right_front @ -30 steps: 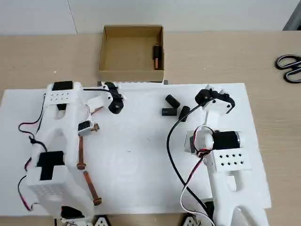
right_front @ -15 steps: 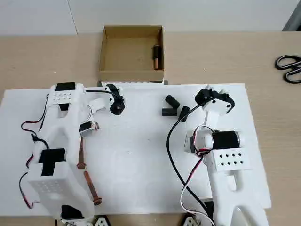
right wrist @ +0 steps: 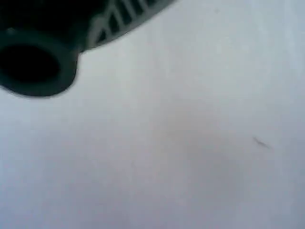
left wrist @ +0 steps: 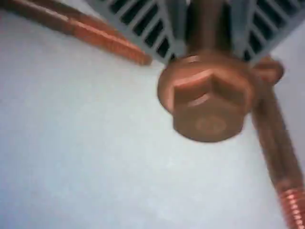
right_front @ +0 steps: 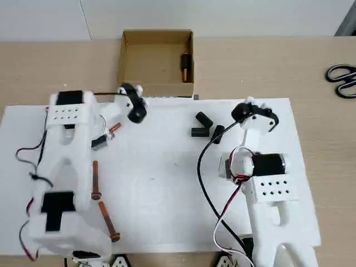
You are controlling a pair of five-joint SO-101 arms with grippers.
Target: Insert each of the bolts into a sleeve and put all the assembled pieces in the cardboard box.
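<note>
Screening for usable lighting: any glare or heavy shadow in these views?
High view: even light, white sheet bright without hotspots, shadows faint. Left wrist view: bolt head evenly lit. Right wrist view: sleeve dark, its bore in shadow.

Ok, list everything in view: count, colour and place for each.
cardboard box: one, brown, on the table beyond the white sheet
assembled piece: one, copper bolt in a black sleeve, inside the box
sleeves: three, black, on the sheet near the right arm
loose bolts: three, copper, on the sheet beside the left arm
held bolt: one, copper, clamped in the left gripper
scissors: one, dark, on bare table
white sheet: one, under both arms
table: one, light wood
left arm, right arm: two, white
</note>
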